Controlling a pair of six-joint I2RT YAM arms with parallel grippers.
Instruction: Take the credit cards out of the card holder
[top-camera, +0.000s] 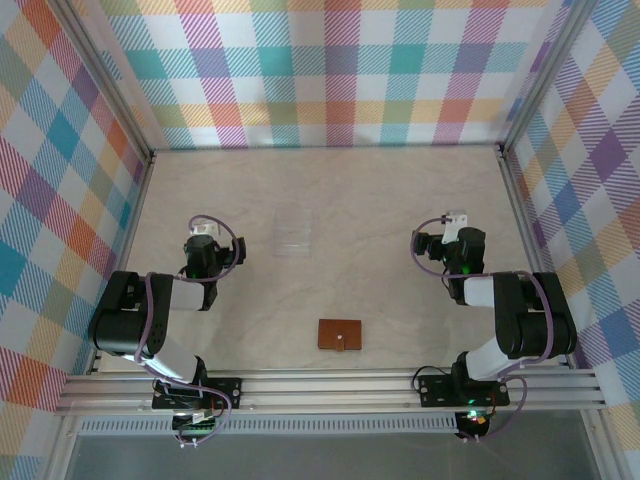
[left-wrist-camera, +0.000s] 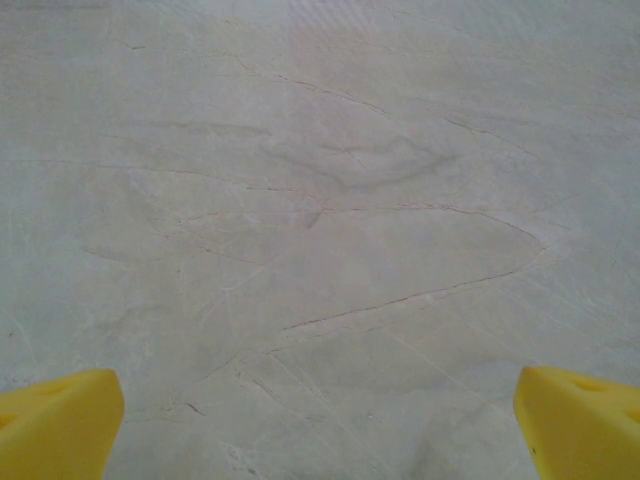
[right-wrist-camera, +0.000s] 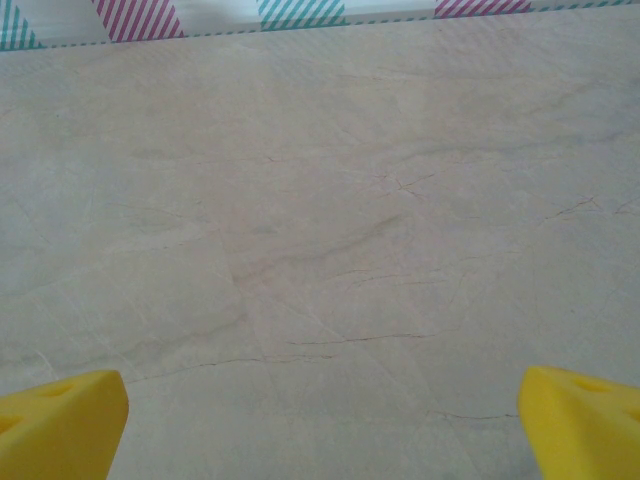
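Observation:
The card holder (top-camera: 340, 335) is a small brown wallet lying shut, flat on the table near the front edge, midway between the two arms, with its snap tab toward the front. The credit cards are hidden inside it. My left gripper (top-camera: 203, 237) hovers over the table at the left, well behind and left of the wallet. Its yellow fingertips (left-wrist-camera: 60, 425) stand wide apart over bare table, so it is open. My right gripper (top-camera: 452, 228) is at the right, also behind the wallet. Its yellow fingertips (right-wrist-camera: 580, 425) are spread wide and hold nothing.
A clear plastic tray (top-camera: 292, 237) lies on the marble-look table (top-camera: 380, 200) behind the wallet, between the two grippers. Plaid walls close the table at the back and both sides. An aluminium rail (top-camera: 330, 385) runs along the front edge.

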